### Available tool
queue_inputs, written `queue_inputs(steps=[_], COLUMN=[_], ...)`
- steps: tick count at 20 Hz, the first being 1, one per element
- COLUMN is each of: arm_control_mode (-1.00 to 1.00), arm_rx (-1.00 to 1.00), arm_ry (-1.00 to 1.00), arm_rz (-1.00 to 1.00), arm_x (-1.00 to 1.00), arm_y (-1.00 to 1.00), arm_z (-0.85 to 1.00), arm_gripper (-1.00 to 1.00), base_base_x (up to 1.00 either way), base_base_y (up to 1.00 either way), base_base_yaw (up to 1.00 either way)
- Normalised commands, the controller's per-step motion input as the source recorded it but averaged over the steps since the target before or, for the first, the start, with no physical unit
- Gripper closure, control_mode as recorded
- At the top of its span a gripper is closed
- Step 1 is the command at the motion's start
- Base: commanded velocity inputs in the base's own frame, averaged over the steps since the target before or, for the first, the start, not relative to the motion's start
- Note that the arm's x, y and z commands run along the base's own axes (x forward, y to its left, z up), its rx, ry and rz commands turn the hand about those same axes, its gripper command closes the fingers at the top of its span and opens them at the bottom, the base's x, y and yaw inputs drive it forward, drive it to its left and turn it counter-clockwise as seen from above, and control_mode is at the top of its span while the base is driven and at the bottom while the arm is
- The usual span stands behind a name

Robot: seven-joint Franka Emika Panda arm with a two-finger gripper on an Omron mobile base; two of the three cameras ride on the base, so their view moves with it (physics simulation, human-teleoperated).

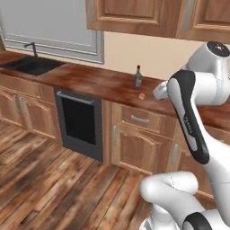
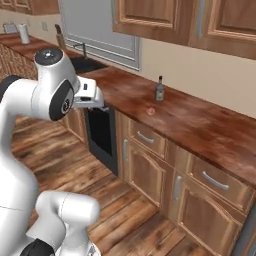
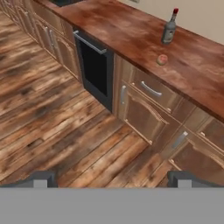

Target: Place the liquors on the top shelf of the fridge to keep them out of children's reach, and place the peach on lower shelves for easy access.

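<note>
A dark grey liquor bottle (image 1: pixel 138 77) (image 2: pixel 159 90) (image 3: pixel 169 28) with a red cap stands upright near the back of the wooden counter (image 1: pixel 99 83) (image 2: pixel 200 120). The small orange-pink peach (image 1: pixel 142 95) (image 2: pixel 150 111) (image 3: pixel 162 59) lies just in front of it, closer to the counter's edge. My gripper (image 3: pixel 111 181) hangs open and empty in the air over the floor, well short of the counter and apart from both things. In the hand view its fingertips (image 3: pixel 40 179) stand wide apart. The fridge and its shelves are out of view.
A black-fronted oven (image 1: pixel 80 121) (image 2: pixel 102 132) (image 3: pixel 96 68) sits under the counter, left of the bottle. Further left is a dark sink (image 1: pixel 31 65) with a faucet. Wooden drawers and doors line the counter front, wall cabinets (image 1: pixel 134 15) hang above, and plank floor (image 3: pixel 57 118) lies below my hand.
</note>
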Motion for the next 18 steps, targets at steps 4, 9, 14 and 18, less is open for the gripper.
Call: queue_inputs(steps=[4,9,14,18], arm_control_mode=[1.00,1.00,1.00,1.00], arm_rx=[0.00,0.00,0.00,0.00], arm_ry=[0.00,0.00,0.00,0.00], arm_rz=[0.00,0.00,0.00,0.00], arm_x=[0.00,0.00,0.00,0.00], arm_y=[0.00,0.00,0.00,0.00], arm_z=[0.00,0.00,0.00,0.00], arm_gripper=[-1.00,-1.00,-1.00,-1.00], base_base_x=[0.53,0.58,0.66,0.63], base_base_y=[0.11,0.30,0.67,0.88], base_base_yaw=[-0.52,-0.52,-0.43,-0.39])
